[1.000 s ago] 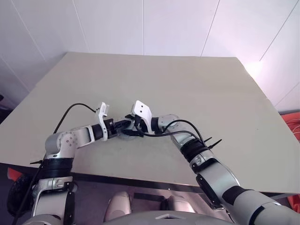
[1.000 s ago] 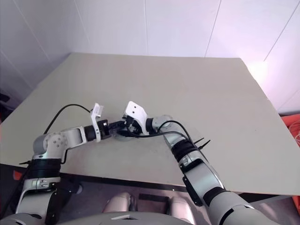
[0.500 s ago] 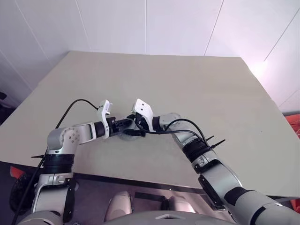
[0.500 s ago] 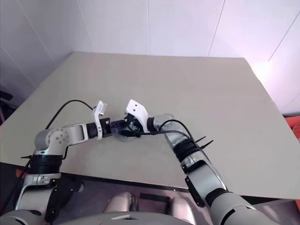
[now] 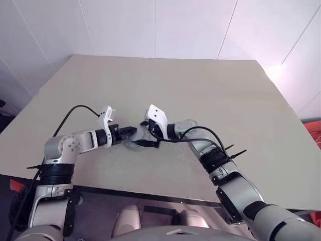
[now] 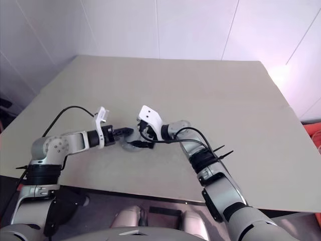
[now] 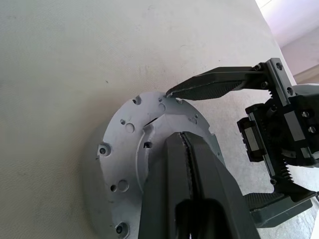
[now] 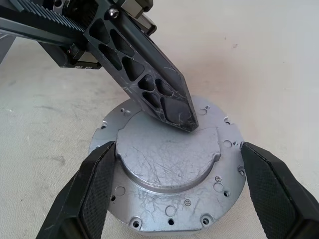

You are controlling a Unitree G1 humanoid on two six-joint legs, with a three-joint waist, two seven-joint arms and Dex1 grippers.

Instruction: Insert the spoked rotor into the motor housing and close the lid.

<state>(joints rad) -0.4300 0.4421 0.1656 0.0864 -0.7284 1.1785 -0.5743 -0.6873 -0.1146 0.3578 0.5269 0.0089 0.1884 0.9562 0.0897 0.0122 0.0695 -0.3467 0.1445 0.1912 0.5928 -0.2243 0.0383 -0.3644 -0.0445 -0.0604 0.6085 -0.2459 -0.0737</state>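
Flat round scratched silver metal lid sits on beige counter. Left gripper fingers clenched, tip pressing lid top; right gripper fingers released, straddling lid w/o touching. Best: keep pressure centred so lid seats flat, no tilt.

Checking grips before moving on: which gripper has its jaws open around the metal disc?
The right gripper: its jaws stand wide on either side of the metal disc. The left gripper is shut, tip on the disc's raised centre.

Beige worktop, matte, lightly speckled surface. White panelled wall behind its far edge. Orange item past the worktop's right edge, partly cut off, can't tell what it is.
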